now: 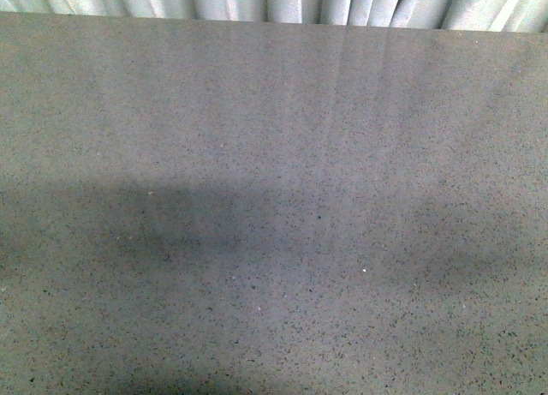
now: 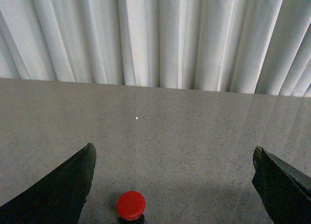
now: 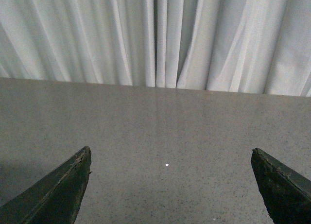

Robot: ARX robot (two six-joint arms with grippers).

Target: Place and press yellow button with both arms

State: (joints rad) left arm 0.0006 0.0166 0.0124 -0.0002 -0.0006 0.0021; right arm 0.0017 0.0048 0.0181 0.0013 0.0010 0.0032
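No yellow button shows in any view. In the left wrist view a push-button with a red domed cap (image 2: 130, 204) and a black collar stands on the grey table, at the picture's lower edge. It sits between the two fingers of my left gripper (image 2: 173, 147), nearer one finger, and touches neither. The left gripper is open and empty. My right gripper (image 3: 171, 150) is open and empty over bare table. Neither arm shows in the front view.
The grey speckled table (image 1: 274, 206) fills the front view, with soft shadows at the lower left. White pleated curtains (image 2: 155, 39) hang behind its far edge, also in the right wrist view (image 3: 155, 39). A tiny white speck (image 3: 166, 165) lies on the table.
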